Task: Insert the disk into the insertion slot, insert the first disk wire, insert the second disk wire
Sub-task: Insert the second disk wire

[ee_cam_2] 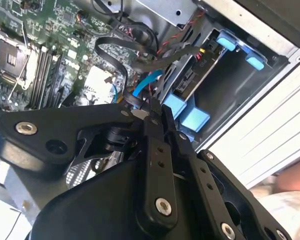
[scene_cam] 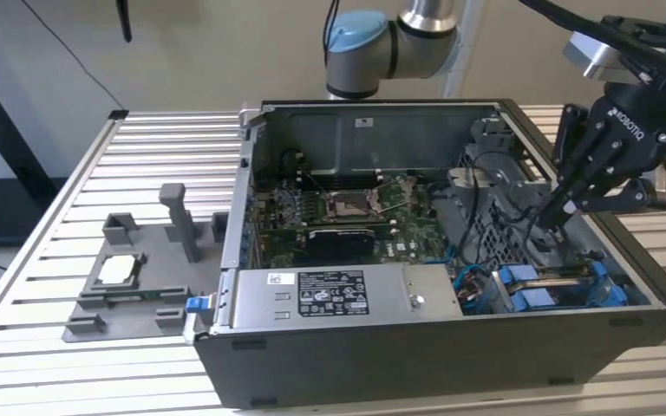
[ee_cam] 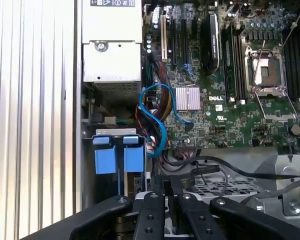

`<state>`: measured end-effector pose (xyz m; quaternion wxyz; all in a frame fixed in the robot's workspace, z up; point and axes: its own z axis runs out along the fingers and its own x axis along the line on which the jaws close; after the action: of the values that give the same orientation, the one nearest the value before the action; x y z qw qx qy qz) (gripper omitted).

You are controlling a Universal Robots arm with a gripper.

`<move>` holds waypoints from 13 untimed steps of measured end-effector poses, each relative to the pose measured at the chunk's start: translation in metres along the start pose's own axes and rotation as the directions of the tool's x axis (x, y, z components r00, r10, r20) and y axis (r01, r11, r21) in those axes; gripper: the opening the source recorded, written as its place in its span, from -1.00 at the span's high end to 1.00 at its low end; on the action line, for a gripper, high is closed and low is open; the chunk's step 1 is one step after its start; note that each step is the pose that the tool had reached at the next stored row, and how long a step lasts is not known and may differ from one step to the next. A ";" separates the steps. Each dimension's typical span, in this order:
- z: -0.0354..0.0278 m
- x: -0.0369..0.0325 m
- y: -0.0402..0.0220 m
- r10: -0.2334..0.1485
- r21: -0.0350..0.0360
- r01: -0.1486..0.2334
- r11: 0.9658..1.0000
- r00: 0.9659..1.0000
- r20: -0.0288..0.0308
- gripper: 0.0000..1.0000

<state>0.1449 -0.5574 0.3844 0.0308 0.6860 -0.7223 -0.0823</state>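
One black two-finger claw (scene_cam: 550, 217) reaches down into the open dark grey computer case (scene_cam: 426, 364). Its fingers are narrowed almost together, apparently to pinch the plug of one flat black wire (ee_cam_2: 125, 75); you cannot confirm the pinch. The silver disk in its blue plastic frame (ee_cam_2: 199, 75) sits seated in the grey perforated metal slot (scene_cam: 498, 227), its connector edge exposed for wiring. Count four blue end tabs (ee_cam_2: 195, 120) in the second wrist view and one curved blue cable (ee_cam: 157, 125).
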 end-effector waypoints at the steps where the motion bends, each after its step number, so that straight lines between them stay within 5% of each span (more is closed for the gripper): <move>1: 0.0000 0.0019 0.0005 0.000 0.000 0.000 1.000 1.000 0.000 0.68; 13: 0.0011 0.0068 0.0012 0.000 0.001 0.000 1.000 1.000 -0.001 0.68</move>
<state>0.1431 -0.5640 0.3831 0.0309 0.6860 -0.7223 -0.0818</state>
